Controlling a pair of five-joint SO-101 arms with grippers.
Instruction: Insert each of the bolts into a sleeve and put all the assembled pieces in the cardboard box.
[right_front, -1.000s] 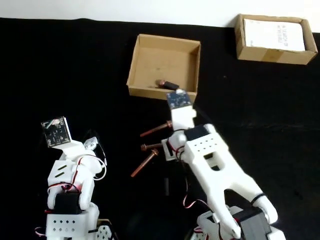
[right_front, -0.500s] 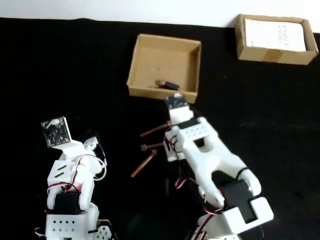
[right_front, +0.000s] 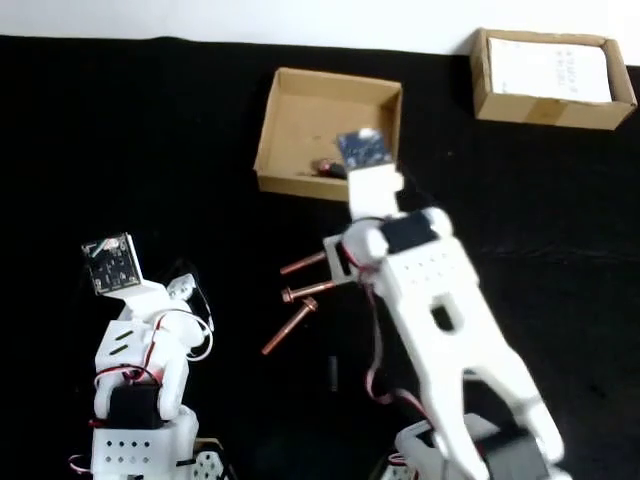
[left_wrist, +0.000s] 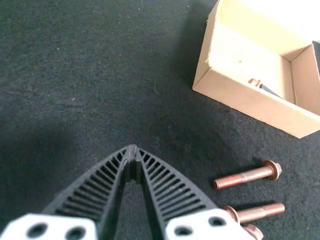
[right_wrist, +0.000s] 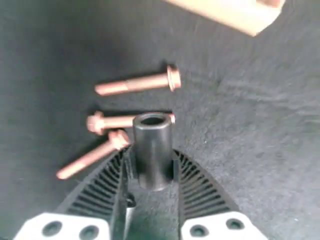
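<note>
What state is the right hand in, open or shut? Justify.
Shut on the black sleeve: the right hand grips it, ribbed fingers pressed against both sides.

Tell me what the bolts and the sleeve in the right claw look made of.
The bolts: probably metal with copper-coloured plating, judging by the reddish sheen and flanged heads. The sleeve: black, smooth, faintly glossy; blackened metal or plastic, cannot tell.

Overhead, two wrist close-ups; bolts (right_front: 310, 290) shared
</note>
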